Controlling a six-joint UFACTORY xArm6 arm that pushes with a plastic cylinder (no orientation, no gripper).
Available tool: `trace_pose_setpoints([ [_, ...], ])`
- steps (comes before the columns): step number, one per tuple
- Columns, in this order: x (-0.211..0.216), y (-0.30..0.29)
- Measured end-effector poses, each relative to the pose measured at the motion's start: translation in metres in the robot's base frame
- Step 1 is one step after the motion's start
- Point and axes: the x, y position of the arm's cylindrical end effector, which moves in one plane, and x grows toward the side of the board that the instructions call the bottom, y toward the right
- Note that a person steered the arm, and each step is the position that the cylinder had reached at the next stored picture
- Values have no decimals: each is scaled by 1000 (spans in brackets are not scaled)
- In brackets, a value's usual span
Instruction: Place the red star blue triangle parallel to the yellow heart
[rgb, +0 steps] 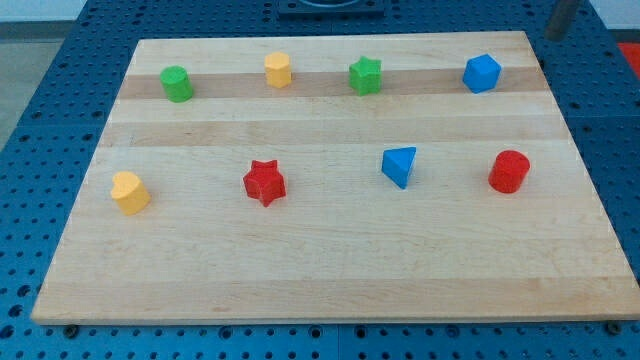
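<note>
Sitting flat, red star (265, 182) and blue triangle (400, 166) look intact; claw state unseen.

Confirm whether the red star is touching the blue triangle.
No. The red star and blue triangle sit apart on the board's lower row, with bare wood between them.

Eight blocks on one wooden board (330, 280) — two red, two blue, two green, two yellow.

Two rows of blocks stand well apart on the tabletop (330, 270); the bands between and below them lie open.
</note>
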Motion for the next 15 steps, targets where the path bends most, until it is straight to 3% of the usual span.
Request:
trace_pose_setpoints([
  [3,-2,-21],
  [4,9,-79],
  [6,10,-82],
  [7,99,-83],
  [8,100,-83],
  [10,170,-136],
  [11,171,-155],
  [12,206,-193],
  [15,248,-202],
])
